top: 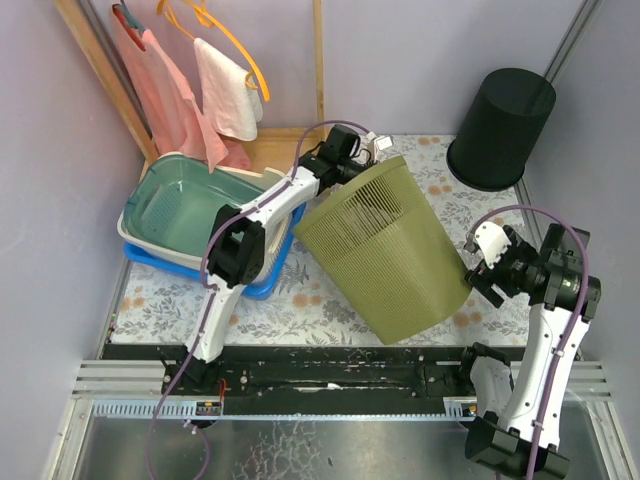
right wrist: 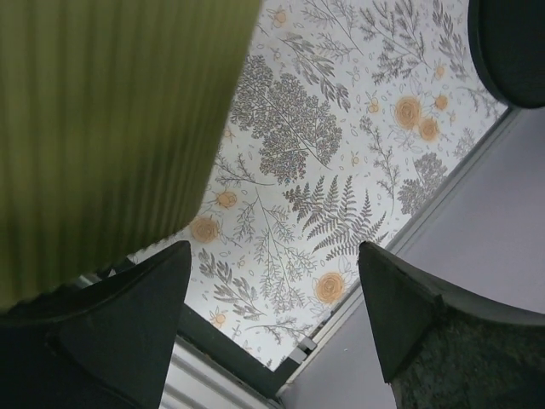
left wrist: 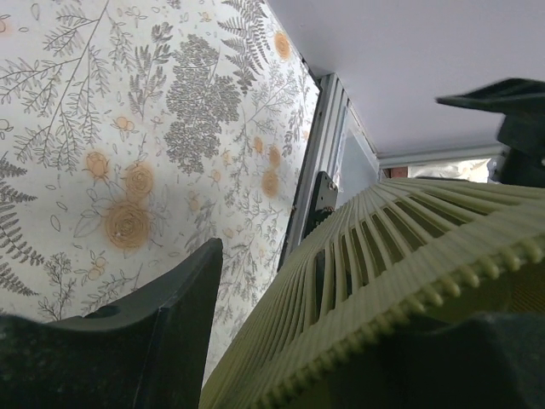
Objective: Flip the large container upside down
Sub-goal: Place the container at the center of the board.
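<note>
The large container (top: 385, 250) is an olive-green slatted basket. It is tipped on the flowered table, mouth toward the back left and base toward the front right. My left gripper (top: 360, 170) is at the top of its rim. In the left wrist view the beaded rim (left wrist: 400, 247) runs between the fingers of the left gripper (left wrist: 341, 341), one finger outside and one inside the basket. My right gripper (top: 478, 275) stands open just right of the basket's base, apart from it. In the right wrist view the right gripper (right wrist: 272, 256) has only tablecloth between its fingers, with the basket wall (right wrist: 102, 111) at the upper left.
A black bin (top: 503, 125) stands upside down at the back right, also visible as the black bin (right wrist: 511, 43) in the right wrist view. A teal basin (top: 180, 205) nested in white and blue tubs sits at the left. Cloths on hangers (top: 225, 85) hang on a wooden rack behind.
</note>
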Available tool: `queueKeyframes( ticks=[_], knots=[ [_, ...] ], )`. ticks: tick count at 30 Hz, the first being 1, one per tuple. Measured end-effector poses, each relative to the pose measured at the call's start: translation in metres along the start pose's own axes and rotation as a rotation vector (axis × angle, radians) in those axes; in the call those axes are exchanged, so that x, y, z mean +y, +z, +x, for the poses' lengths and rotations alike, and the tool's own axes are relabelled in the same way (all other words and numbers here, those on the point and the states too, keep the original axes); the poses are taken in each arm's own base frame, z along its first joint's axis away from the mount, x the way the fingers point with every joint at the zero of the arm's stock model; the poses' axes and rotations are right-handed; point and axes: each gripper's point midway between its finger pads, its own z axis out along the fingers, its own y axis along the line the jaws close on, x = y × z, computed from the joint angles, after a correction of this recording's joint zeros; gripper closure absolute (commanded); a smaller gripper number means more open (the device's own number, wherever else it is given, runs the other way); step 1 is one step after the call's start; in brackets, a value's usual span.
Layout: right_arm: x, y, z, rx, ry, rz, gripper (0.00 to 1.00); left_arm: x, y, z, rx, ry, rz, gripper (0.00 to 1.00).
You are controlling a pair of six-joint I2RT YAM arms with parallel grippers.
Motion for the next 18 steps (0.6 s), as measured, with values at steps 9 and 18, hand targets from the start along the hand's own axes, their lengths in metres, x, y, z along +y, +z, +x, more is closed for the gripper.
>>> queueKeyframes(
  ticks=[9, 18],
  knots=[
    [0.024, -0.028, -0.016, -0.018, -0.112, -0.121, 0.12, 0.035, 0.016, -0.006, -0.009, -0.059, -0.003, 1.00],
    [0.082, -0.010, -0.001, -0.111, -0.254, -0.226, 0.11, 0.092, 0.022, -0.005, -0.028, -0.139, -0.035, 1.00]
  ],
)
